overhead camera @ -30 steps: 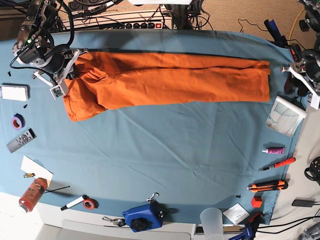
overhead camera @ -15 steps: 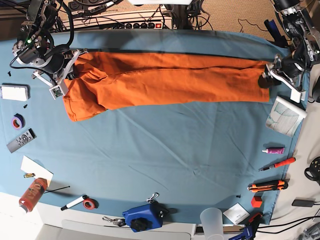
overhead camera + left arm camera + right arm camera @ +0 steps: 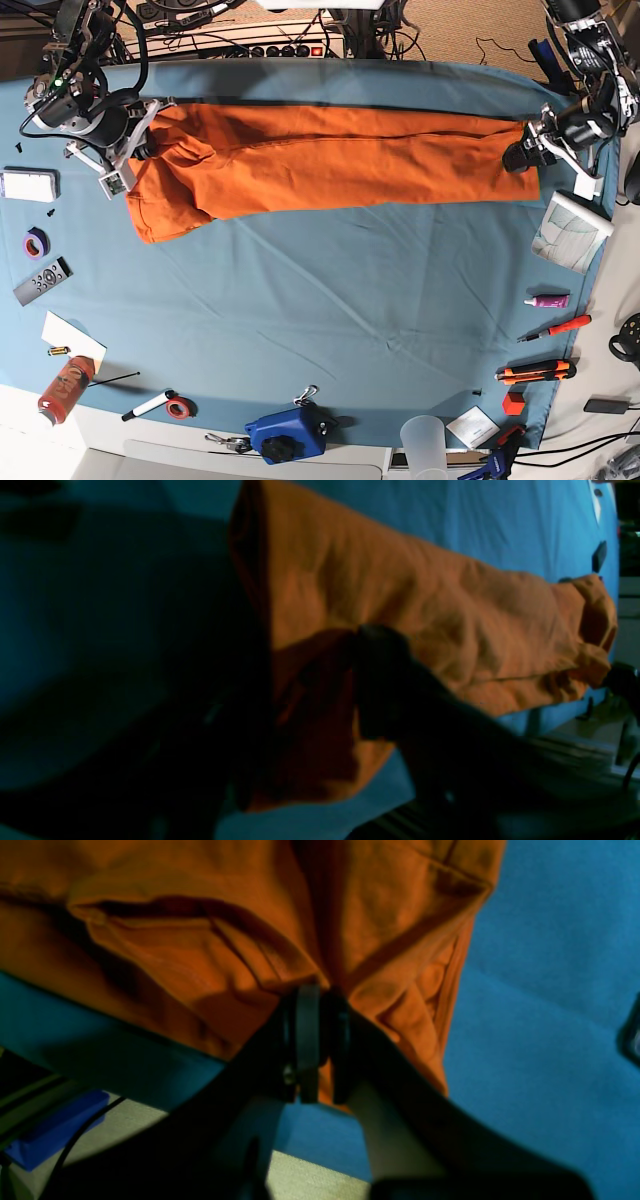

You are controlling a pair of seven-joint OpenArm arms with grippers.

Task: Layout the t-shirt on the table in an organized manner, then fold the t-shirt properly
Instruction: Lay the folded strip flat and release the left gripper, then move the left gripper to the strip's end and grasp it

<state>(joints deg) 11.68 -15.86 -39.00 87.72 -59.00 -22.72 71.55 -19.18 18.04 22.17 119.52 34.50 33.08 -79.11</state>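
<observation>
The t-shirt [image 3: 330, 160] lies stretched along the table's [image 3: 350, 300] far edge — tools nearer.

The t-shirt [image 3: 330, 160] lay as a long band across the far part of the table [image 3: 330, 290], from near the left edge to near the right edge, leaving the whole middle of the cloth open for a gripper to pass. Along the left edge stood a white box [image 3: 28, 184], tape roll [image 3: 36, 242], remote [image 3: 42, 281], paper [image 3: 72, 340] and orange bottle [image 3: 65, 388]; the near edge carried a marker [image 3: 148, 405], blue device [image 3: 288, 435] and clear cup [image 3: 424, 442]. By the right edge a booklet [image 3: 570, 232], small tube [image 3: 547, 300], screwdriver [image 3: 555, 328] and cutter [image 3: 537, 372] narrowed that side.
</observation>
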